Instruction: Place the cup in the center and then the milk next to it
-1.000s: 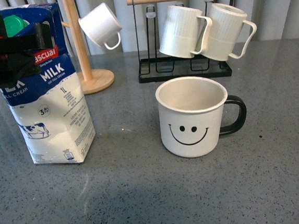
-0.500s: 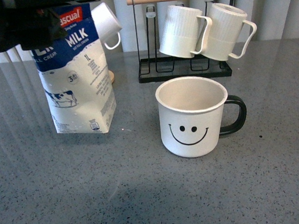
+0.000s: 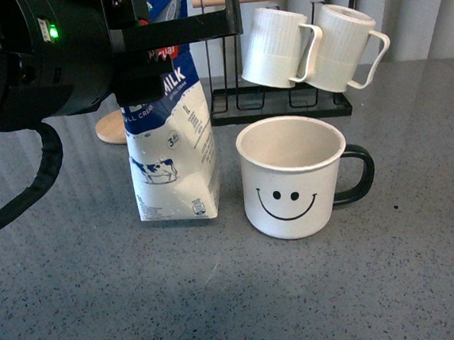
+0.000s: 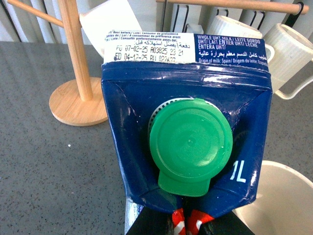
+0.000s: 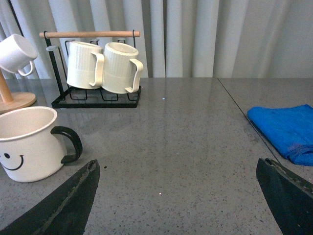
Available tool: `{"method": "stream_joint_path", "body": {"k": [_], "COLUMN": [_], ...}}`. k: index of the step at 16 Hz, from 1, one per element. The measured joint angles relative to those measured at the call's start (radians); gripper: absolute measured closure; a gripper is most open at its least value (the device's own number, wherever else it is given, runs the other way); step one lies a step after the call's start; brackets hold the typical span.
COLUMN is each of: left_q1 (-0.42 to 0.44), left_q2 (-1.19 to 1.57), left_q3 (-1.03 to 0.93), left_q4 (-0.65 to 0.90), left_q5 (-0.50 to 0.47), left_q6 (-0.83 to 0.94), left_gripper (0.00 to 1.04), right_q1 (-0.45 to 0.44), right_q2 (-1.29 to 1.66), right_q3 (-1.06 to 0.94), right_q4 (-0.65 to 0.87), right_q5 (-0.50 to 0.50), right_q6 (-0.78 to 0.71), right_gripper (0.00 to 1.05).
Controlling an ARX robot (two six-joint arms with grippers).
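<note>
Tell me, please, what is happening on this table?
The left gripper, jaws shut, holds the tall blue-and-white milk carton by its top, close beside the wide white smiley-face mug with a black handle, which stands on the grey table. Whether the carton's base rests on the table, I cannot tell. The right gripper is open, empty, and apart from both.

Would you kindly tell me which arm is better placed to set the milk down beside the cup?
Left. The left pincer grips the milk at the top, close beside the cup. The right pincer hangs open and empty, away from it.
</note>
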Motion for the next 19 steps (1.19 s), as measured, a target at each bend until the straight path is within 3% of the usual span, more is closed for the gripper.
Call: {"method": "stream_joint_path", "body": {"k": [10, 14, 18, 19], "left_q1": [-0.040, -0.038, -0.047, -0.050], "left_q2": [0.069, 0.066, 0.008, -0.010], "left_q3": [0.000, 0.000, 0.000, 0.000], "left_q4": [0.048, 0.068, 0.052, 0.045], "left_q5": [-0.005, -0.003, 0.005, 0.005], "left_q6": [-0.025, -0.020, -0.018, -0.017], "left_gripper": [0.99, 0.62, 0.08, 0.06], "right_q1": [0.000, 0.000, 0.000, 0.000], "right_q2": [0.000, 0.000, 0.000, 0.000], "right_q3": [0.000, 0.000, 0.000, 0.000], "right_q4": [0.000, 0.000, 0.000, 0.000], "right_q5": [0.000, 0.000, 0.000, 0.000], "right_q6": [0.000, 0.000, 0.000, 0.000], "right_gripper": [0.07, 0.07, 0.07, 0.07]}}
